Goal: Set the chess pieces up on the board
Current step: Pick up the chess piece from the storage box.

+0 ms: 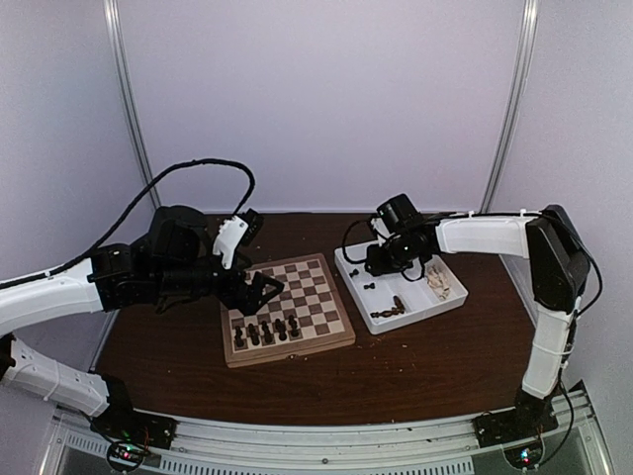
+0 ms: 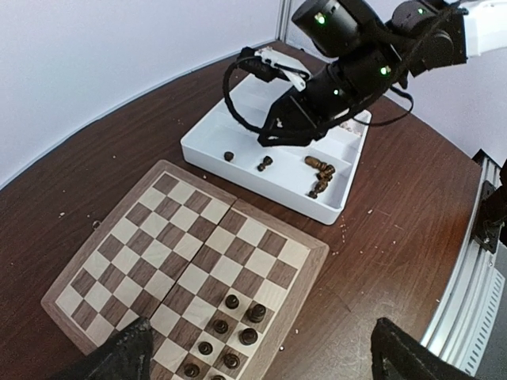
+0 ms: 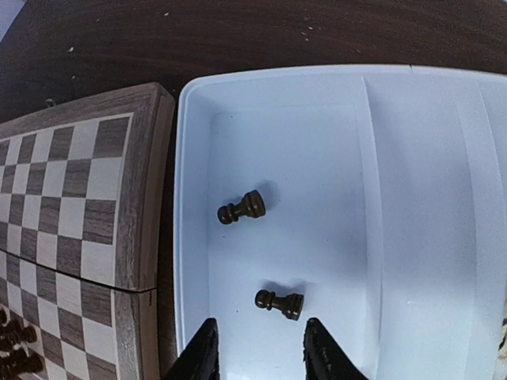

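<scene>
Board: the board lies on the table between the 2 arms, its tan border just beside the white tray
Done: about 8 dark chess pieces stand upright in 2 short rows at the board's near edge; the exact count is hard to read
Left to do: every other square is bare; 2 fallen pieces lie on their sides in the tray compartment next to the board, and a small dark cluster lies further along the tray, in which compartment I cannot tell
Pale pieces: a pile of pale pieces sits at the tray's far end, none of it on the board
Progress: judged roughly half done for the dark set, with the tray far from emptied
Right gripper: the right gripper hangs over the tray compartment beside the board, fingers parted by a modest gap with nothing between them and touching nothing; the nearer fallen piece lies just ahead of the tips
Left gripper: the left gripper hovers above the board's standing rows, fingers spread wide and empty, apart from the pieces as far as I can tell
Step in hand: probably the right arm lining up on 1 fallen piece for a pick
</scene>
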Tool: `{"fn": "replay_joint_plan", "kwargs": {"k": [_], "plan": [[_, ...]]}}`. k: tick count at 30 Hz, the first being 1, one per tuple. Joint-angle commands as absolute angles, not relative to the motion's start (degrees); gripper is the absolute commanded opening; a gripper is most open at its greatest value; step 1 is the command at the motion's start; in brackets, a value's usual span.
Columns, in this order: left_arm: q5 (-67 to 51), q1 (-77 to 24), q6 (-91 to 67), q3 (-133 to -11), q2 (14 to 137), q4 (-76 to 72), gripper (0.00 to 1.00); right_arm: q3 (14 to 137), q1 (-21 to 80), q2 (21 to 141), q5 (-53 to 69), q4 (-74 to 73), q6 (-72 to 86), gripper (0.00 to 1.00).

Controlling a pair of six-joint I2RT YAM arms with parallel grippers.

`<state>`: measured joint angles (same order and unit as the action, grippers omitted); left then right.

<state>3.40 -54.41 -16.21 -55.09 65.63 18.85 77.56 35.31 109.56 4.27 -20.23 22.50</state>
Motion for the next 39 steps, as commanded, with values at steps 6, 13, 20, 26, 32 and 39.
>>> {"fn": "replay_joint_plan", "kwargs": {"k": [6, 13, 20, 26, 32, 39], "plan": [[4.44, -54.19, -17.11, -58.46, 67.07, 19.49, 0.96, 86.6, 33.02, 110.07, 15.53, -35.27, -12.73, 0.4], [4.05, -54.18, -18.04, -60.41, 68.71, 20.45, 0.96, 91.67, 32.56, 114.87, 14.84, -42.75, -22.6, 0.4], [4.22, -54.22, -19.3, -60.73, 68.39, 20.23, 0.95, 98.53, 32.05, 120.16, 11.96, -49.07, -27.35, 0.44], [4.77, -54.21, -19.95, -60.72, 68.48, 20.37, 0.96, 104.61, 32.08, 126.17, 13.98, -53.94, -28.64, 0.43], [4.98, -54.23, -20.13, -61.15, 68.31, 20.68, 0.96, 106.3, 32.06, 129.09, 12.39, -54.9, -29.0, 0.4], [4.92, -54.17, -19.8, -62.3, 69.61, 21.1, 0.96, 106.17, 32.04, 130.06, 11.43, -55.6, -28.47, 0.35]]}}
